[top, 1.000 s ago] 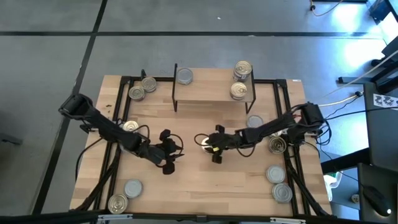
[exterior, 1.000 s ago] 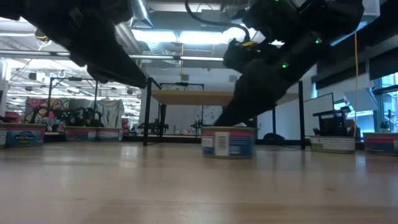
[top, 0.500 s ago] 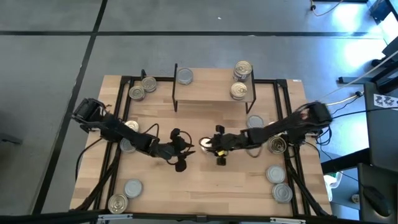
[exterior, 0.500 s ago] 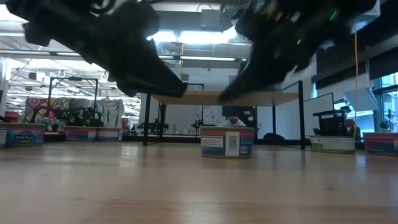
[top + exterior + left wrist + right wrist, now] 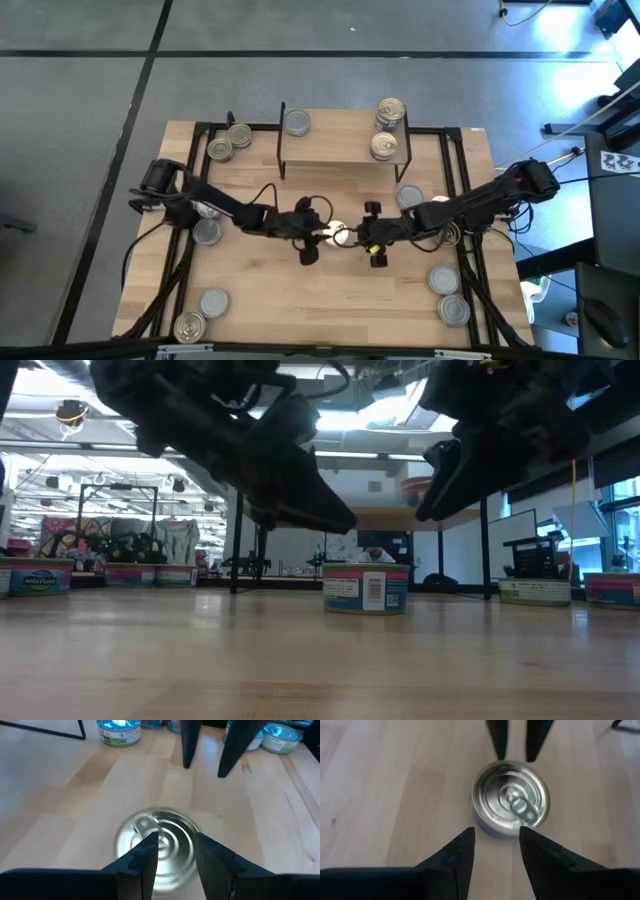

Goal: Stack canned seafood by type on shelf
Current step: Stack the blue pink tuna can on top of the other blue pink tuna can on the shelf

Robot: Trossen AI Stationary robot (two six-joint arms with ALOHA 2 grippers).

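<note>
Both arms had shifted since a second earlier: the left claw [image 5: 312, 236] had swung in from the worktop's left-centre to the middle, and the right claw [image 5: 371, 243] had drawn back rightward off the silver-topped tin [image 5: 335, 236] it had been over. That tin now stood alone between the two claws, free on all sides in the low view.

The worktop [image 5: 330, 300] had open wood along its whole near centre strip, from the tin to the front edge. A black frame rail ran down each side, and loose tins crowded those edges: two at the near left corner [image 5: 200, 315], two at mid left [image 5: 207, 232], two at the far left [image 5: 228, 143], and several down the right side [image 5: 449, 295].

The shelf [image 5: 335, 140] stood at the far middle on thin black legs. A silver-topped tin [image 5: 297, 123] sat at its far left corner, and two gold-topped tins [image 5: 387, 128] sat at its right end, one behind the other. The board between them was bare.

The left claw's fingers [image 5: 145, 855] stood narrowly parted, holding nothing, tips above the tin's near rim. The right claw's fingers [image 5: 457, 852] were likewise narrowly parted and empty, just short of the tin.
</note>
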